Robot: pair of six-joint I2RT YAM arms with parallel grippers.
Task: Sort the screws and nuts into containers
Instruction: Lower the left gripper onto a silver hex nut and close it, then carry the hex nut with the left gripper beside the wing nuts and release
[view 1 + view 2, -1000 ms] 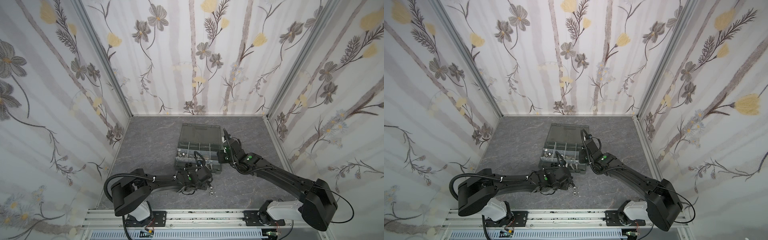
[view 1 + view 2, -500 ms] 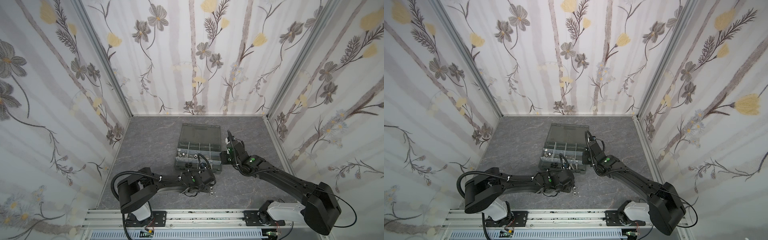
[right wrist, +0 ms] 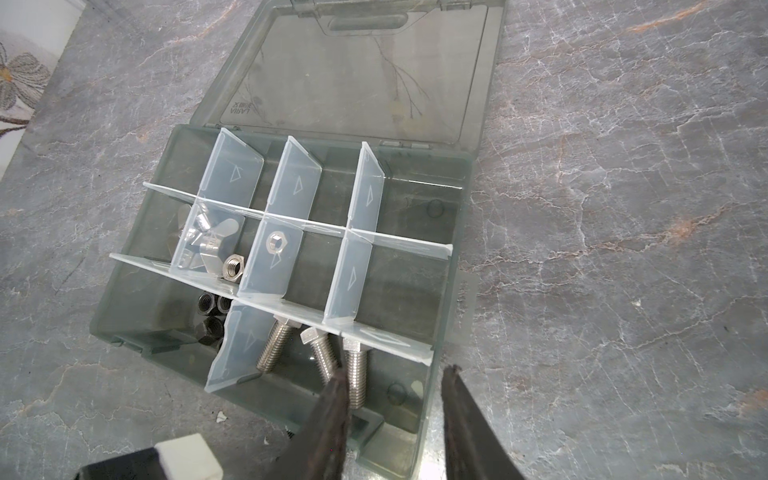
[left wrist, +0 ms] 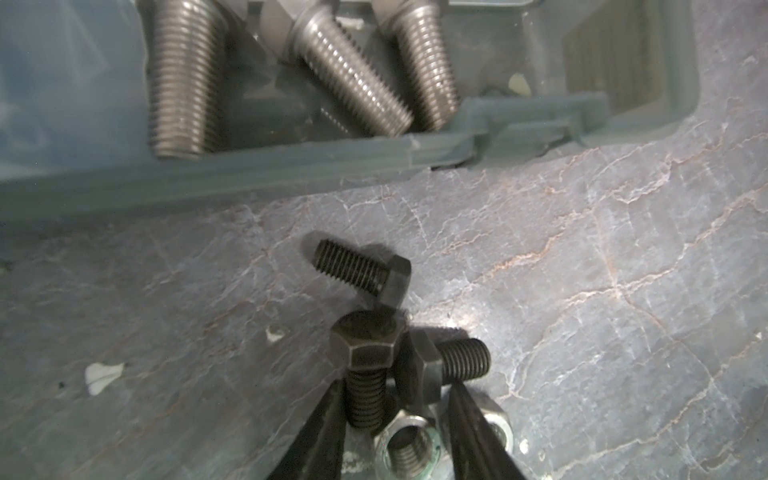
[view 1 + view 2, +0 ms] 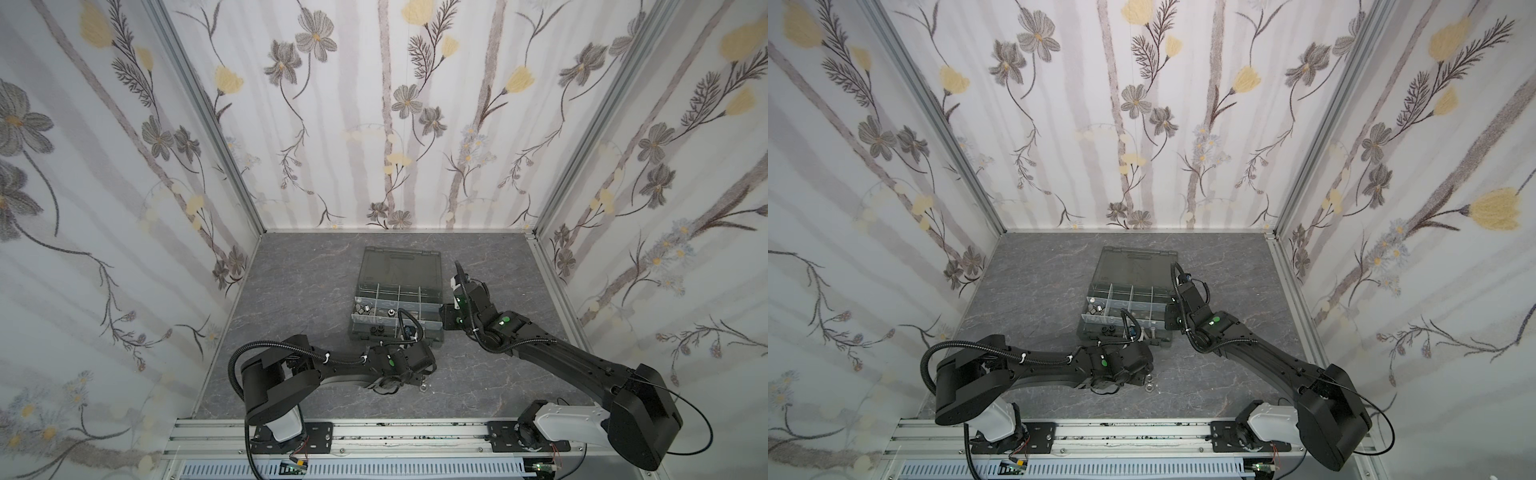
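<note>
Three black screws lie on the table in front of the case: one apart (image 4: 357,270), two crossed (image 4: 368,374) (image 4: 453,359). My left gripper (image 4: 397,384) stands open astride the crossed pair and a silver nut (image 4: 405,446); another silver nut (image 4: 498,424) lies just outside it. In a top view the left gripper (image 5: 419,376) is low at the case's front. Three silver screws (image 3: 272,347) lie in a front container of the case (image 3: 455,257). My right gripper (image 3: 395,372) hangs open and empty above the case's near right corner.
Black nuts (image 3: 210,311) fill the front left compartment; wing nuts (image 3: 208,241) and silver hex nuts (image 3: 235,268) sit in the middle row. The smoky lid (image 3: 353,75) lies open flat behind. Loose nuts (image 5: 1148,388) lie beside the left wrist. Walls enclose the table on three sides.
My left gripper has slid forward and to the right, down onto the pile of black screws and nuts. The right gripper has drawn slightly right along the case's side.
</note>
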